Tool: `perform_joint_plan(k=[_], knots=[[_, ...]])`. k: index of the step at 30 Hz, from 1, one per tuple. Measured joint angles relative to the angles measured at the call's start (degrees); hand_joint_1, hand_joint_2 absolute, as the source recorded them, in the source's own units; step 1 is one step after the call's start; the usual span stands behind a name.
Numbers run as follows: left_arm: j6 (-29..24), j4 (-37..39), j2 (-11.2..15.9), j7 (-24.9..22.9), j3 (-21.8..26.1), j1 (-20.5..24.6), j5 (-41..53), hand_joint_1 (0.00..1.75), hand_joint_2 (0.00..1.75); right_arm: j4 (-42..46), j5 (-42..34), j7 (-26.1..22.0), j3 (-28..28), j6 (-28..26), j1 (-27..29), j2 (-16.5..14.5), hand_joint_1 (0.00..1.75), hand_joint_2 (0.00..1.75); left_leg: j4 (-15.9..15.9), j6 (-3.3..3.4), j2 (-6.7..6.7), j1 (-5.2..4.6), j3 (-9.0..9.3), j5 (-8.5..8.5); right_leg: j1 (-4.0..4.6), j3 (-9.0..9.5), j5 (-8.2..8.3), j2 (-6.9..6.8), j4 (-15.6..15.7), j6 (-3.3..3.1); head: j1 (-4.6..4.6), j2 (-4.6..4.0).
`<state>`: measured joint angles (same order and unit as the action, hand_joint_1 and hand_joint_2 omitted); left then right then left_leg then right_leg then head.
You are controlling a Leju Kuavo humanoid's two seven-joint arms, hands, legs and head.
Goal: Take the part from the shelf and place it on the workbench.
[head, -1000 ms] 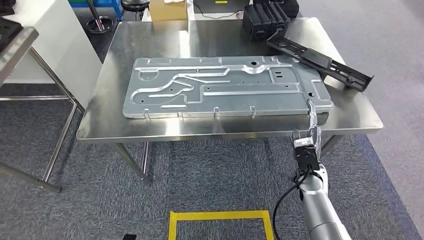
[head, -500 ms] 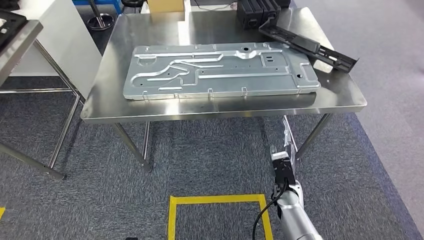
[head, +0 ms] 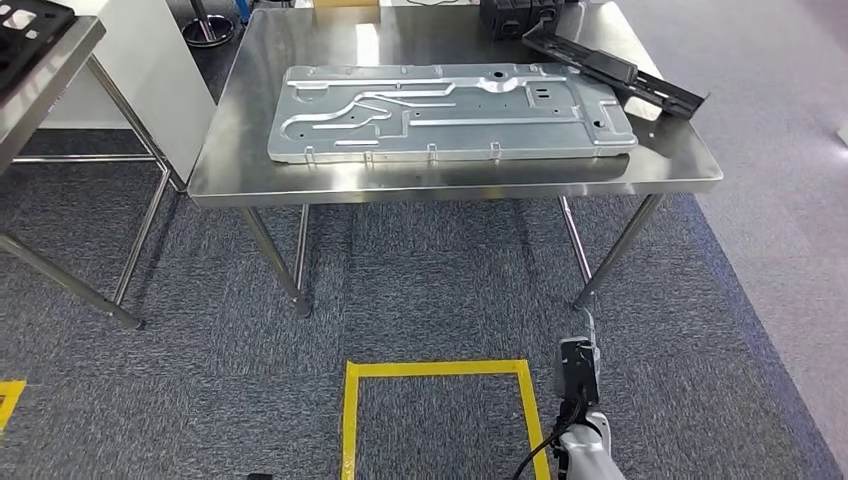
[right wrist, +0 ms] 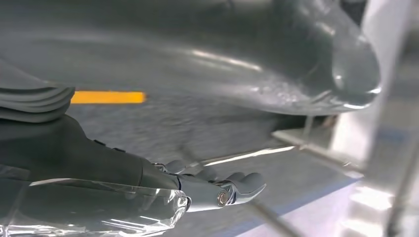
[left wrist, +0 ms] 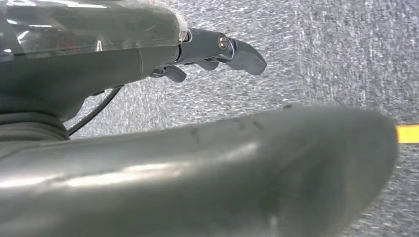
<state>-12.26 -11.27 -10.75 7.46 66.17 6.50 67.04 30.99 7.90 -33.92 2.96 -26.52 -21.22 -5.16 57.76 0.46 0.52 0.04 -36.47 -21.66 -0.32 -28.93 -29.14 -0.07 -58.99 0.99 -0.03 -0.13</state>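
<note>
A large silver stamped plate [head: 450, 110] lies flat on the steel workbench [head: 450, 178]. A long black part [head: 615, 72] rests at the bench's back right, partly overhanging the plate's corner. My right hand [head: 585, 345] hangs low over the carpet in front of the bench's right leg, well away from both pieces. Its fingers [right wrist: 232, 190] are stretched out and hold nothing. My left hand [left wrist: 217, 52] also hangs over the carpet with its fingers apart and nothing in them.
A steel shelf [head: 50, 75] with a black tray [head: 30, 30] on it stands at the left edge. A white cabinet [head: 140, 60] sits between shelf and bench. A yellow tape square [head: 440, 372] marks the carpet. A black box [head: 515, 15] sits at the bench's back.
The whole picture has shifted: the camera has drawn back and the bench now sits farther off. My right hand, earlier at the plate's front right corner, has dropped toward the floor.
</note>
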Motion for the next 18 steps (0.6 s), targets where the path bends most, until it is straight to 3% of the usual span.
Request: perform_joint_plan(k=[1, 3, 4, 6, 8, 9, 10, 11, 12, 13, 15, 16, 18], knots=[[0.01, 0.00, 0.00, -0.07, -0.01, 0.00, 0.03, 0.00, 0.00, -1.22, -0.08, 0.97, 0.55, -0.30, 0.01, 0.22, 0.00, 0.00, -0.01, -0.33, 0.03, 0.01, -0.10, 0.46, 0.18, 0.95, -0.71, 0.00, 1.81, -0.28, -0.02, 0.00], [0.02, -0.01, 0.00, -0.13, -0.01, -0.09, 0.05, 0.00, 0.00, -3.86, -0.42, 2.90, 1.61, -0.65, 0.26, 0.63, 0.00, 0.00, -0.14, -1.02, 0.02, 0.13, -0.26, 1.09, 0.15, 0.55, 0.09, -0.10, 2.38, -0.99, 0.04, 0.00], [0.02, -0.01, 0.00, -0.16, -0.01, -0.14, 0.06, 0.00, 0.00, -5.01, -0.66, 3.84, 2.11, -0.70, 0.38, 0.80, 0.00, 0.00, 0.43, -1.31, -0.04, 0.18, -0.72, 0.22, 0.06, -0.01, 0.77, -0.20, 2.46, -1.47, 0.05, 0.00], [0.04, -0.01, 0.00, -0.25, -0.02, -0.24, 0.13, 0.00, 0.00, -7.01, -1.23, 5.99, 3.16, -0.89, 0.60, 1.16, 0.00, 0.00, 4.80, -1.77, -0.15, 0.35, -2.52, -4.90, -0.10, -1.69, 2.38, -0.33, 2.63, -2.20, -0.20, 0.00], [0.09, -0.01, 0.00, -0.29, -0.03, -0.26, 0.23, 0.00, 0.00, -8.86, -1.97, 8.45, 4.44, -1.01, 1.15, 1.68, 0.00, 0.00, 12.48, -2.13, -0.17, 0.46, -4.36, -10.46, -0.04, -3.75, 3.89, -0.32, 2.51, -2.36, -0.46, 0.00], [0.10, -0.01, 0.00, -0.29, -0.04, -0.25, 0.27, 0.00, 0.00, -9.80, -2.34, 9.69, 5.19, -1.02, 1.60, 1.99, 0.00, 0.00, 15.58, -2.26, -0.17, 0.49, -4.54, -11.30, -0.01, -4.77, 4.59, -0.41, 2.38, -2.29, -0.47, 0.00], [0.11, -0.01, 0.00, -0.29, -0.05, -0.25, 0.31, 0.00, 0.00, -10.66, -2.61, 10.79, 5.94, -1.02, 2.13, 2.34, 0.00, 0.00, 17.16, -2.33, -0.17, 0.52, -3.94, -10.70, 0.01, -5.78, 5.22, -0.52, 2.19, -2.18, -0.47, 0.00], [0.11, -0.01, 0.00, -0.28, -0.05, -0.26, 0.33, 0.00, 0.00, -11.41, -2.78, 11.72, 6.60, -0.99, 2.67, 2.64, 0.00, 0.00, 16.74, -2.30, -0.17, 0.55, -2.37, -9.14, 0.01, -6.78, 5.83, -0.61, 1.95, -2.05, -0.47, 0.00], [0.11, -0.01, 0.00, -0.27, -0.05, -0.25, 0.33, 0.00, 0.00, -12.06, -2.89, 12.61, 7.20, -0.95, 3.13, 2.92, 0.00, 0.00, 14.21, -2.17, -0.19, 0.56, 0.28, -7.59, 0.00, -7.73, 6.42, -0.63, 1.70, -1.89, -0.48, 0.00], [0.11, -0.01, 0.01, -0.24, -0.05, -0.19, 0.34, 0.00, 0.00, -12.59, -2.96, 13.49, 7.73, -0.91, 3.51, 3.13, 0.00, 0.00, 10.04, -1.93, -0.25, 0.51, 3.78, -7.16, 0.05, -8.54, 6.98, -0.56, 1.42, -1.67, -0.50, 0.00], [0.11, -0.01, 0.01, -0.15, -0.07, 0.01, 0.38, 0.00, 0.00, -13.46, -3.06, 15.54, 8.61, -0.84, 4.11, 3.55, 0.00, 0.00, 1.38, -1.28, -0.34, 0.27, 9.87, -8.61, 0.13, -9.47, 8.12, -0.41, 1.08, -1.07, -0.46, 0.00], [0.11, -0.01, 0.01, -0.11, -0.07, 0.07, 0.46, 0.00, 0.00, -13.90, -3.09, 16.65, 9.00, -0.80, 4.41, 3.79, 0.00, 0.00, -1.05, -0.90, -0.36, 0.08, 11.27, -9.49, 0.12, -9.57, 8.70, -0.42, 1.13, -0.70, -0.47, 0.00], [0.16, 0.00, 0.01, -0.10, -0.08, 0.03, 0.64, 0.00, 0.00, -14.78, -3.09, 18.40, 9.63, -0.58, 5.14, 4.34, 0.00, 0.00, -2.03, -0.07, -0.22, -0.01, 10.97, -8.93, -0.05, -9.64, 9.71, -0.47, 1.50, 0.09, -0.49, 0.00]])
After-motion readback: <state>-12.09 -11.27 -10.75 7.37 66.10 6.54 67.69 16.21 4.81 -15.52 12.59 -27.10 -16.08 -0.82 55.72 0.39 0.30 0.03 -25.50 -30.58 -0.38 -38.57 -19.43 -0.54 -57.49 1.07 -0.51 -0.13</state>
